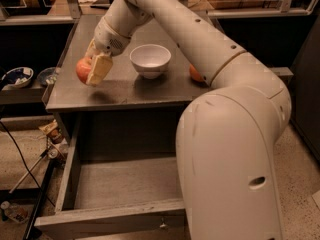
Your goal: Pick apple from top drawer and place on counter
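Observation:
My gripper [92, 68] is shut on the red apple [83, 70] and holds it just above the left part of the grey counter [125, 91], casting a shadow there. Its pale fingers [100, 69] clamp the apple from the right side. The top drawer [115, 184] stands pulled fully open below the counter and shows nothing inside. Its front panel [110, 221] runs along the bottom of the view. My big white arm covers the right side of the drawer and counter.
A white bowl [150, 60] stands mid-counter, right of the apple. An orange fruit [194, 74] peeks out behind my arm. A low side shelf with a dish [16, 77] is at left. Cables and clutter lie on the floor [25, 174] at left.

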`<state>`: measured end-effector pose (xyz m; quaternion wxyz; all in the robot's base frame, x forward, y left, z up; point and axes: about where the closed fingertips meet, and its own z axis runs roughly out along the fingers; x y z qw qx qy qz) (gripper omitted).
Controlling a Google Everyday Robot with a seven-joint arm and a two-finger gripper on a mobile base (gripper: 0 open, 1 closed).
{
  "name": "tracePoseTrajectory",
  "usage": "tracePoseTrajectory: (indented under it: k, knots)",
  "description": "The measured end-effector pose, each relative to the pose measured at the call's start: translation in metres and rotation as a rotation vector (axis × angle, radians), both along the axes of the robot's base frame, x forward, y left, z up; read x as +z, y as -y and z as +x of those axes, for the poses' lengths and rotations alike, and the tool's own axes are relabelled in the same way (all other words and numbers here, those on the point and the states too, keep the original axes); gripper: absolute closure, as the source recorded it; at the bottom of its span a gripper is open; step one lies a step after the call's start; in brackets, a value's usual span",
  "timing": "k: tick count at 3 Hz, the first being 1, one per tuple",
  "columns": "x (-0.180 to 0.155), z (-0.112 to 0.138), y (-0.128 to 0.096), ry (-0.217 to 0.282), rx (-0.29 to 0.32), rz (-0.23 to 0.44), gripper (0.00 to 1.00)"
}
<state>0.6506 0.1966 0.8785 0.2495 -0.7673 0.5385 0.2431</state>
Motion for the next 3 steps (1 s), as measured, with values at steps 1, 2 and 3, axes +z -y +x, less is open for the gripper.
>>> tracePoseTrajectory:
  k: [1,2,3]
  knots:
    - [-0.001,0.002,-0.002,0.000,0.000,-0.007,1.00]
    - [-0.002,0.005,-0.008,0.003,0.003,-0.040,1.00]
    - [-0.011,0.008,-0.021,-0.016,0.015,-0.105,1.00]
